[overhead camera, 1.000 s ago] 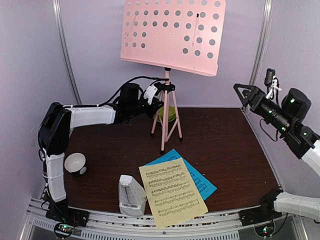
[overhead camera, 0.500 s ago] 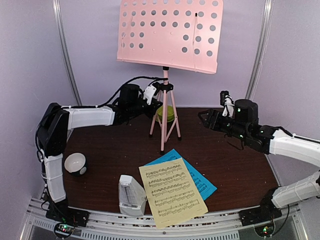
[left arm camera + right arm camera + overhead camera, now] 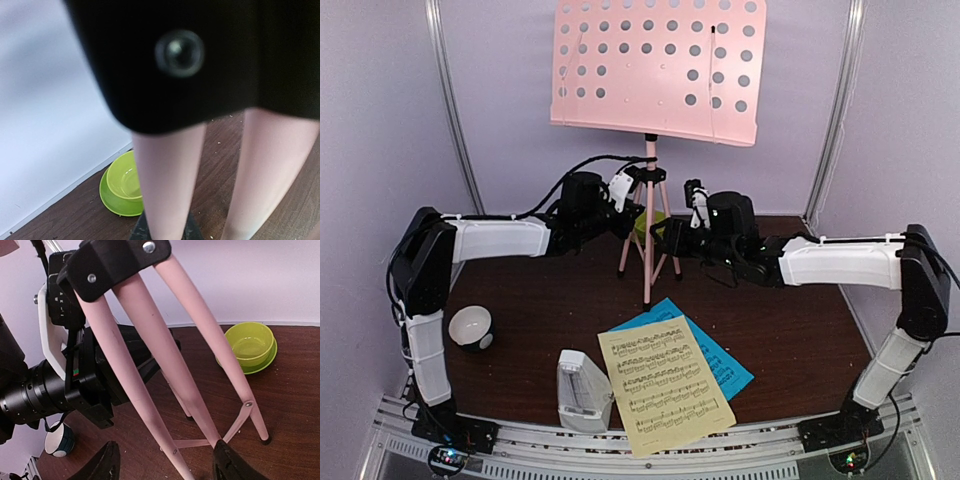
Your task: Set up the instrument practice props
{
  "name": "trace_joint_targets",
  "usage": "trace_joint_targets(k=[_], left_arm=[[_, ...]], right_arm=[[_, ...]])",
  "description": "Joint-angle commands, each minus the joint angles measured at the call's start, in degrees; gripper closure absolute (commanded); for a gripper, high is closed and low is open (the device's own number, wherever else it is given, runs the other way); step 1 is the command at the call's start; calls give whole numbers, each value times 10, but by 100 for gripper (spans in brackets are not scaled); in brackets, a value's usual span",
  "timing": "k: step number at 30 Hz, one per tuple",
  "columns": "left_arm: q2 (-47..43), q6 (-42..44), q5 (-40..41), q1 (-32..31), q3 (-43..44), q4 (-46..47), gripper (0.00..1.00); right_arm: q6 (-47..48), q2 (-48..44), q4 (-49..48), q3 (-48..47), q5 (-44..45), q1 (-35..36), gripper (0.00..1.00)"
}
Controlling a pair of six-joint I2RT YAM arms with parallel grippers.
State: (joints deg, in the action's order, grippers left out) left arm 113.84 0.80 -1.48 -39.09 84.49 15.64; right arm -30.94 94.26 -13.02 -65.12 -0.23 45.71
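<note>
The pink music stand [image 3: 655, 70] stands at the back middle, its hole-punched panel high up and its tripod legs [image 3: 648, 255] on the table. My left gripper [image 3: 628, 200] is at the tripod hub; in the left wrist view it [image 3: 165, 232] is shut on one pink leg [image 3: 167, 180] under the black hub [image 3: 190, 60]. My right gripper [image 3: 665, 235] is open at the tripod's right side; in its wrist view its fingertips [image 3: 107, 462] straddle a pink leg [image 3: 150, 405] without touching it. The yellow page [image 3: 665, 385] lies on the blue page [image 3: 725, 365] at the front. The metronome [image 3: 582, 390] stands left of them.
A green bowl on a saucer [image 3: 250, 345] sits behind the tripod, also in the left wrist view [image 3: 120, 185]. A small white-and-black bowl [image 3: 470, 325] sits at the left, also in the right wrist view [image 3: 59, 440]. The dark table [image 3: 790, 300] has purple walls around it.
My right arm swung from the far right in to the tripod. The stand's panel shifted slightly left and up. The left arm stayed at the hub.
</note>
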Motion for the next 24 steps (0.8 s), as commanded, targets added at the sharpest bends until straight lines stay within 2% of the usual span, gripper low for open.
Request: trace_joint_targets(k=[1,7,14,18,24], left_arm=[[-23,-28,18,1,-9,9,100],[-24,-17,35,-1,-1,1,100],[-23,-14,10,-1,6,-7,100],[-25,-11,9,-1,5,-11,100],[-26,-9,17,-1,7,-7,100]], right_arm=[[12,33,-20,-39,2,11,37],[11,70,-37,-57,-7,17,41],[24,101,-50,-61,-10,17,53],[39,109,-39,-70,-5,16,64],[45,101,-7,-85,1,14,88]])
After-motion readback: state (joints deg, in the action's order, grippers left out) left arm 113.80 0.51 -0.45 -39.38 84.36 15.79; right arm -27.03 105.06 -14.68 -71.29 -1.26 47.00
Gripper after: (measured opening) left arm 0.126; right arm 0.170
